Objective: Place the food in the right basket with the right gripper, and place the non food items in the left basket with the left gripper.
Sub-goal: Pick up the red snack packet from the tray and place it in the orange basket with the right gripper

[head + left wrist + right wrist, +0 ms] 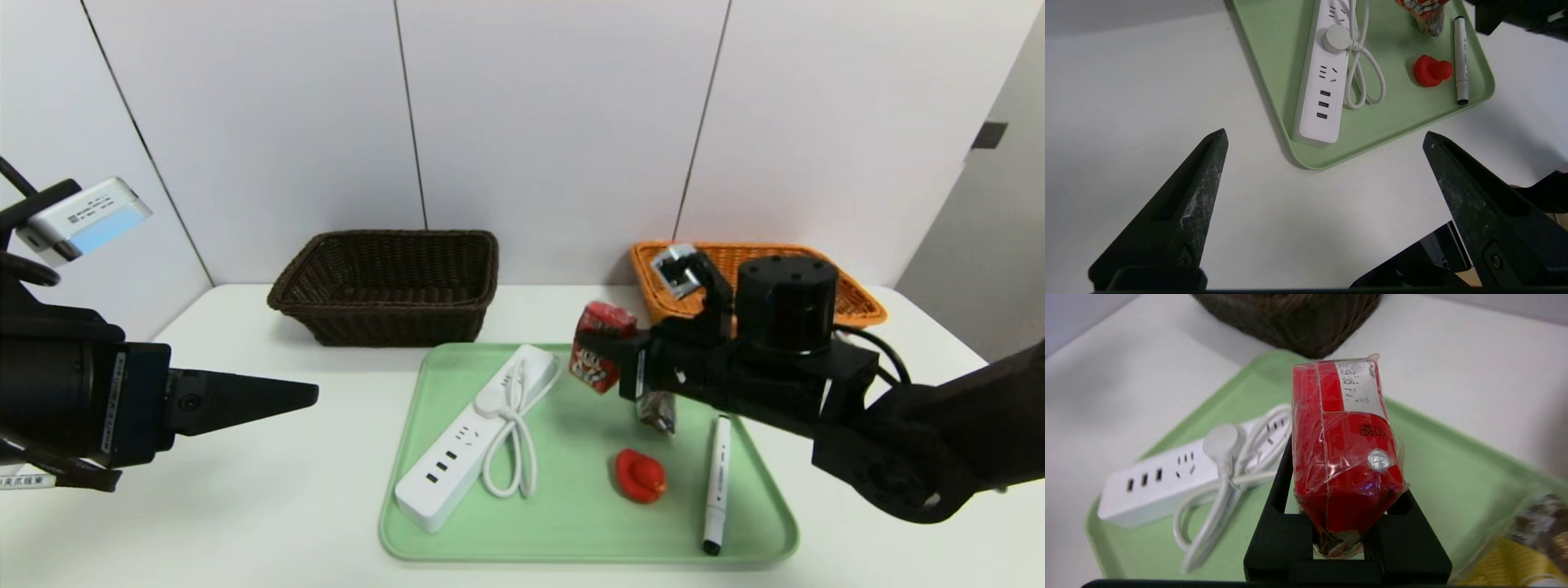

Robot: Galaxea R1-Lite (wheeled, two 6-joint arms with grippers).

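The red drink carton (600,346) is clamped in the right claw (624,359), lifted clear above the far part of the green tray (588,523), near the orange basket (857,306). The right wrist view alone shows its clear film wrap, foil straw seal and a white patch of printed digits too blurred to read; the head view shows its cartoon face. Under the claw lies the snack packet (657,411), beside the white marker (716,483), red rubber duck (639,475) and power strip (473,437). The left claw (306,396) hangs wide open over the white surface (245,506), short of the dark brown basket (388,286).
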